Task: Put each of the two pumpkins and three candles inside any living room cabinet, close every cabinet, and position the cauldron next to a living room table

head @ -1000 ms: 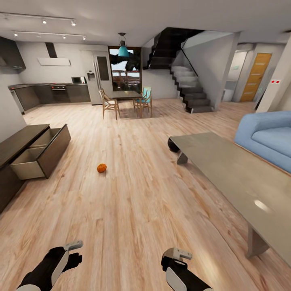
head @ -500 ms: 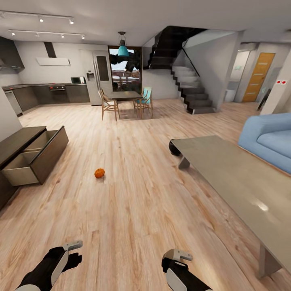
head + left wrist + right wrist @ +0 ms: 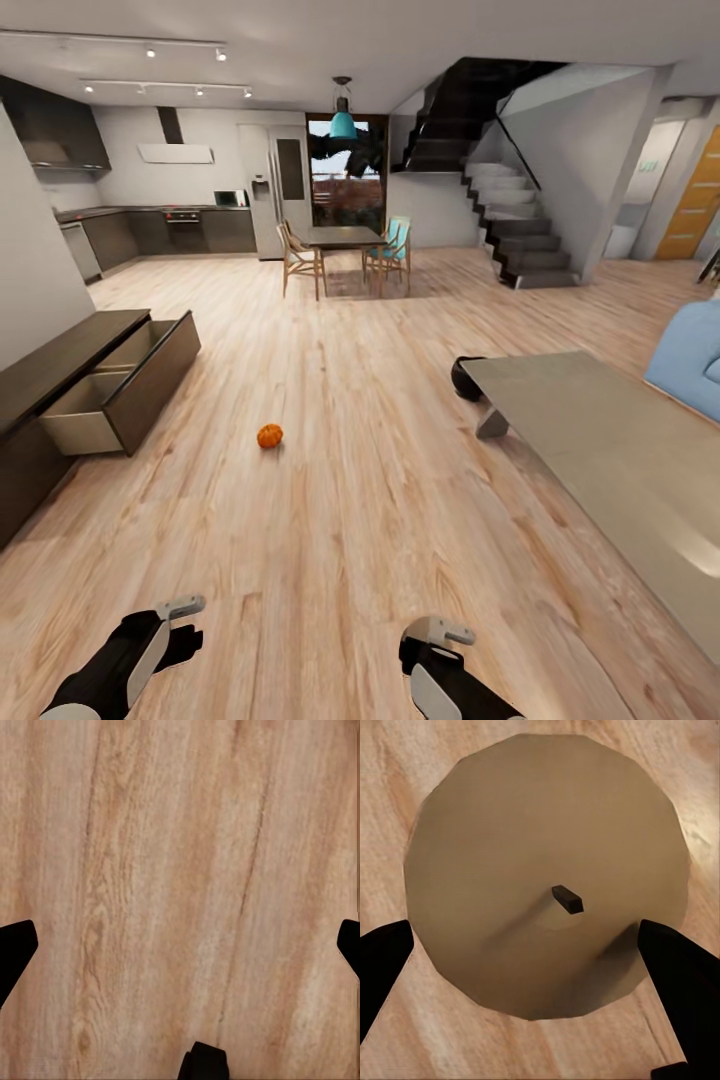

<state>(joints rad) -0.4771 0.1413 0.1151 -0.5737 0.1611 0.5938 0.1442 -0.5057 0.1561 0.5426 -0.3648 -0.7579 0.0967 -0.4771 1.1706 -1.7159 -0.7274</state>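
View swings left since a second ago, objects unmoved; right gripper (image 3: 540, 945) clasps a candle (image 3: 547, 874); left gripper (image 3: 180, 945) spread, empty; pumpkin (image 3: 269, 436) at 11 o'clock; open cabinet (image 3: 110, 395) at 10 o'clock, the likely destination.

You have a pale wood-plank floor (image 3: 350, 520) running through the whole room. On it lies one small bright orange ribbed pumpkin (image 3: 269, 436), well apart from the long dark brown wood cabinet (image 3: 60, 400) and the low grey glossy coffee table (image 3: 620, 450). A black rounded cauldron (image 3: 465, 378) sits just beside that table's far end.
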